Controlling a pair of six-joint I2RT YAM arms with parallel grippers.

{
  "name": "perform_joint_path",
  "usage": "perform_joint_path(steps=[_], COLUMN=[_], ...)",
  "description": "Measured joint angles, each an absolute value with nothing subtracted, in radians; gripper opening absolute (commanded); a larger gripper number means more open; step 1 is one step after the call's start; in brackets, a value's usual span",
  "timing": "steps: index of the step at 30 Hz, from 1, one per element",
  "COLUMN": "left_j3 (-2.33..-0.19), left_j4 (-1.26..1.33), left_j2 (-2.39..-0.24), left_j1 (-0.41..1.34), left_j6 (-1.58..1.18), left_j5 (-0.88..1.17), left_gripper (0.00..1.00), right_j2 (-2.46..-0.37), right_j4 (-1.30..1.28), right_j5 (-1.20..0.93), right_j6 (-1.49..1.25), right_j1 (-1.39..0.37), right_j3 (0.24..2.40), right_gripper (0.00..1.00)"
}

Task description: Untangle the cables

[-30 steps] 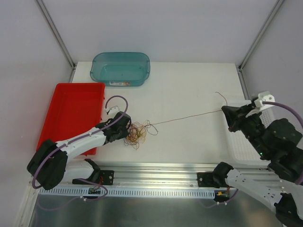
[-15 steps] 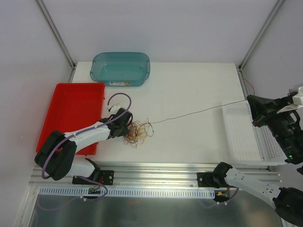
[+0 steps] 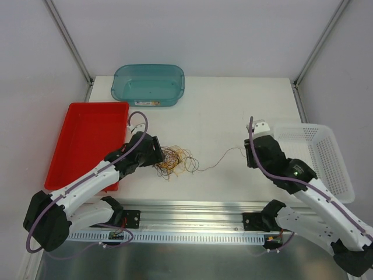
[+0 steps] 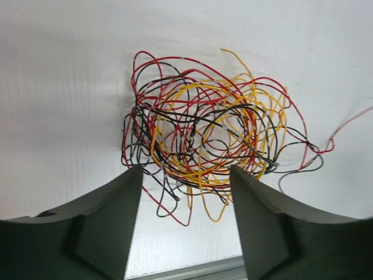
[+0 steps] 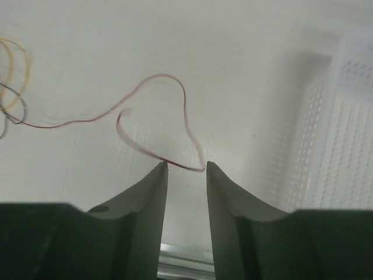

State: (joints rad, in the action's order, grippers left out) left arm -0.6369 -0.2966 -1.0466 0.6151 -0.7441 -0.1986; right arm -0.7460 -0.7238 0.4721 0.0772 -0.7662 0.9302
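Hanging over a tangled ball of thin red, yellow and black cables [image 4: 204,134].
Keeping left gripper [image 4: 185,170] spread wide beside it, right gripper [image 5: 185,165] slightly apart around one loose red strand [image 5: 166,75].

Overhead view down onto table [image 3: 221,111], wrist views close, low, forward-facing, all seemingly sharing the cables [image 3: 175,160]

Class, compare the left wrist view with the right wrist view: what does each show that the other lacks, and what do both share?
Only the left wrist view: the whole tangle of red, yellow and black cables, just beyond the open left gripper. Only the right wrist view: the white perforated basket, and the curled loose end of the red strand at the tips of the right gripper, its jaws slightly apart. Both: the white table, the red strand trailing from the tangle, and some yellow loops.
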Motion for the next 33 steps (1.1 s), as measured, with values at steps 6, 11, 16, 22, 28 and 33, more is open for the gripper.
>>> perform_joint_path(steps=[6,11,16,22,28,33], left_j3=[-0.626,-0.624,-0.632,-0.688,-0.751,-0.788], left_j4=[-0.297,-0.299,-0.307,-0.321,-0.328,-0.331], left_j2=[-0.984,-0.957,-0.959,-1.012,-1.127,-1.213], left_j1=[0.628,0.636,0.652,0.681,0.734,0.735], left_j6=[-0.754,-0.758,-0.767,-0.849,-0.924,-0.963], left_j5=[-0.110,-0.081,-0.083,-0.149,-0.243,-0.299], left_gripper=[0.79,0.79,0.71,0.64,0.57,0.46], right_j2=[-0.835,-0.839,-0.902,-1.064,-1.174,-1.240], right_j4=[-0.707,-0.616,-0.496,-0.358,-0.256,-0.183], right_j5=[0.402,0.256,0.129,0.087,0.062,0.041], right_j6=[-0.044,-0.060,-0.060,-0.072,-0.094,-0.102], right_j1=[-0.695,-0.708,-0.771,-0.852,-0.865,-0.871], right_j3=[0.818,0.818,0.818,0.810,0.802,0.802], right_gripper=[0.73,0.75,0.75,0.75,0.75,0.75])
